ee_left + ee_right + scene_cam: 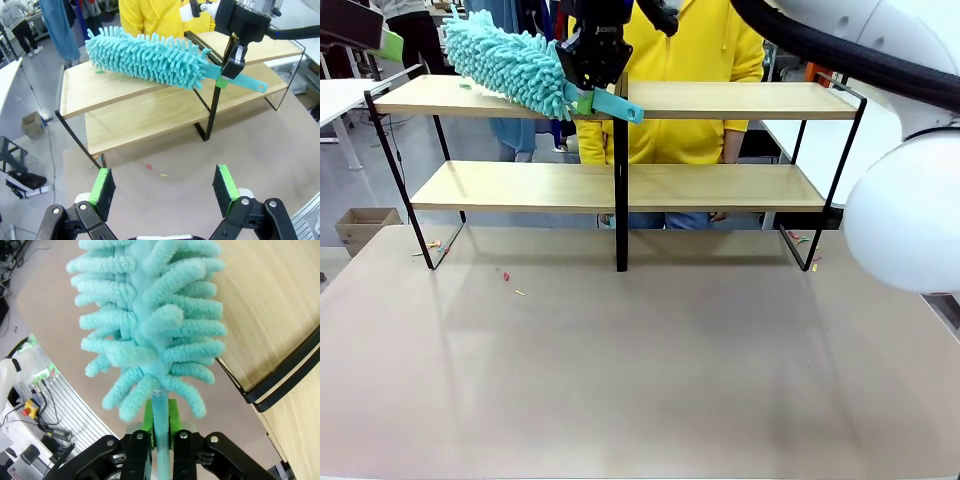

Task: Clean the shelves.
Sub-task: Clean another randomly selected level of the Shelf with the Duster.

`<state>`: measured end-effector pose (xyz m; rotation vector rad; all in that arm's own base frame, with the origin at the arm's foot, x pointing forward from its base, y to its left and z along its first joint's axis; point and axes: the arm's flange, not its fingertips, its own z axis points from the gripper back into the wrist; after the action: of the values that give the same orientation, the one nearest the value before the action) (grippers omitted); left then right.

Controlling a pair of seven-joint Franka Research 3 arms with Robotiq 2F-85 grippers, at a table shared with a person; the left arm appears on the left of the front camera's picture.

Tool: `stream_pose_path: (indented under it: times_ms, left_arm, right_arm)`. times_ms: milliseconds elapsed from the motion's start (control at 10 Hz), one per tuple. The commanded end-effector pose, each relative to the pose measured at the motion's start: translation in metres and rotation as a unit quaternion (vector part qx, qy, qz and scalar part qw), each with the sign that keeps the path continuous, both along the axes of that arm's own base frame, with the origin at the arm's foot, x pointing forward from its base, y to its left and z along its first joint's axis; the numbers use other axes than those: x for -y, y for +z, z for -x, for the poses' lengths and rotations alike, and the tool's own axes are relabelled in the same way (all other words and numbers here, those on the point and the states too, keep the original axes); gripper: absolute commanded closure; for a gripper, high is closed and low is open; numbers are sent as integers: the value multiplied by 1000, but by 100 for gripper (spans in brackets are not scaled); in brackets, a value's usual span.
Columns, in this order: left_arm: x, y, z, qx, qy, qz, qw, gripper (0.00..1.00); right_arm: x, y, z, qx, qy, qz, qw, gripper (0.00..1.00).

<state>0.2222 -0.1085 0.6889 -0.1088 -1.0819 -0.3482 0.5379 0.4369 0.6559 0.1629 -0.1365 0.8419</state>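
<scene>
L gripper: black two-finger L gripper (164,186) w/ green pads, nearest in the L wrist view. Fingers (103,189) spread wide apart, nothing between them, hanging above the worktop.
Worktop: flat beige worktop (640,380), bare across front & mid.
Scraps: a few tiny red/yellow scraps (506,276) on the worktop just in front of the rack's L half. More lie by its feet at both ends.
Shelves: wide two-tier shelves (720,187), light wooden boards in a thin black metal frame. They stand on the far part of the worktop & span most of its width. A black centre divider (621,200) splits them L/R.
Duster: fluffy teal chenille duster (505,62) lying aslant over the top board's L half; fibres seem to touch the wood. Its flat teal plastic handle (617,106) sticks out past the front edge, right at the divider.
R gripper: black R gripper (588,85) above the top board at the centre. Fingers clamped tight on the handle just behind the fluffy head. In the R wrist view the green pads press both sides of the handle.
R arm: big white R arm (905,200) comes in from the pic's R side, w/ black hose across the upper R corner.
Person: person in a yellow hooded top (690,60) standing just behind the shelves at the far side.
Box: small brown cardboard box (365,225) on the floor, off the worktop's far L corner.
</scene>
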Motion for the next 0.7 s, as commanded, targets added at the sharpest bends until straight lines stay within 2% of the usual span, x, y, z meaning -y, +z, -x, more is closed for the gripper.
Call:
stream_pose_path:
  times_ms: [0,200,600]
  left_arm:
    - [-1,0,1,1,-2,2,1000,0]
    - [-1,0,1,1,-2,2,1000,0]
    - [-1,0,1,1,-2,2,1000,0]
  right_arm:
    - [-52,60,-57,6,-15,41,999,88]
    - [-61,63,-60,9,-10,65,998,88]
    - [-86,68,-68,38,12,84,996,88]
